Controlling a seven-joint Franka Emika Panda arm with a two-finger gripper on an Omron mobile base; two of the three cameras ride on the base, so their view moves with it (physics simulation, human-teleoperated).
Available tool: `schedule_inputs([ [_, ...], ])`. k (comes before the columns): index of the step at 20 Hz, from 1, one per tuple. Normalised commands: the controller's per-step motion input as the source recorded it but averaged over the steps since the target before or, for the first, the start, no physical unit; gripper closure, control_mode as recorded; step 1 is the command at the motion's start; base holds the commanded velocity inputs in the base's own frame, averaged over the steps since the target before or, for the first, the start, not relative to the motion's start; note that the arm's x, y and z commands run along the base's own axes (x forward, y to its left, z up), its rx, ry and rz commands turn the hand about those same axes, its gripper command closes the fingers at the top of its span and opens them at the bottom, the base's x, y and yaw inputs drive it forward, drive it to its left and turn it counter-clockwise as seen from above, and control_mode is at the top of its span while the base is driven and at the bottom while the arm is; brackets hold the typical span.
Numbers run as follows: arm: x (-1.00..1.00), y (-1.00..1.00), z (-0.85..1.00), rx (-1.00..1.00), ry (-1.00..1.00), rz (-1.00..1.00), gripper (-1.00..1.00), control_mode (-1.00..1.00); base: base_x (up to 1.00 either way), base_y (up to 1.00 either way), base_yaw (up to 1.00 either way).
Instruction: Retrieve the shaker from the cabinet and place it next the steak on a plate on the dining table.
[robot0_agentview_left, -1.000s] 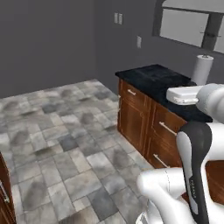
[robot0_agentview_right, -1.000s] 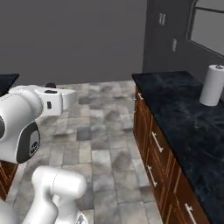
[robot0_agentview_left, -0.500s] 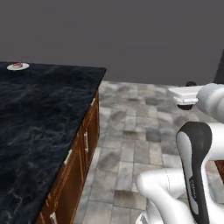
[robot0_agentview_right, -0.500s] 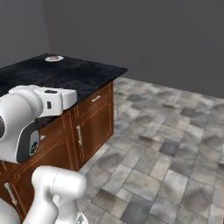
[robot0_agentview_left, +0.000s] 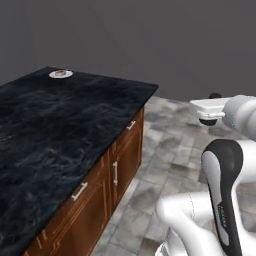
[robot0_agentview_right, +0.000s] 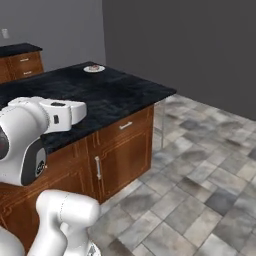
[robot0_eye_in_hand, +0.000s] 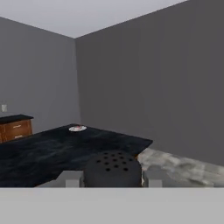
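So that it rides along safe, we keep our pincer (robot0_eye_in_hand: 113, 179) clamped on the shaker (robot0_eye_in_hand: 113, 169). The plate (robot0_agentview_left: 61, 74) with the steak (robot0_agentview_left: 61, 73) sits at the far corner of the surface (robot0_agentview_left: 60, 125), so we judge we must get closer.

Grey walls (robot0_agentview_left: 150, 35), grey stone-tile floor (robot0_agentview_right: 200, 170), wood base cabinet (robot0_agentview_right: 22, 62) at far wall.

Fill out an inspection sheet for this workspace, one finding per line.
Surface: dining table, black veined top, wooden base with silver bar handles.
Job's things: plate at the table's far end, steak on it; shaker between the gripper's fingers, perforated top showing.
Clutter: nothing seen.
Gripper: gripper shut on the shaker, away from the plate.
Cables: nothing seen.
Surroundings: grey walls, stone-tile floor, wall counter with drawers.
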Motion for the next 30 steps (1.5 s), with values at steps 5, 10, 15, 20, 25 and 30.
schedule_inputs([
  [5, 0.0, 0.0, 0.0, 0.0, 0.0, 0.0, 1.0, 1.0, 0.97, -1.0, 0.23],
  [10, 0.0, 0.0, 0.0, 0.0, 0.0, 0.0, 1.0, 1.0, 0.97, -1.0, 0.27],
  [15, 0.0, 0.0, 0.0, 0.0, 0.0, 0.0, 1.0, 1.0, 0.84, -0.55, 0.6],
  [20, 0.0, 0.0, 0.0, 0.0, 0.0, 0.0, 1.0, 1.0, 0.29, -0.11, 0.9],
  [25, 0.0, 0.0, 0.0, 0.0, 0.0, 0.0, 1.0, 1.0, -0.04, 0.0, 1.0],
  [30, 0.0, 0.0, 0.0, 0.0, 0.0, 0.0, 1.0, 1.0, -0.1, -0.15, 0.95],
])
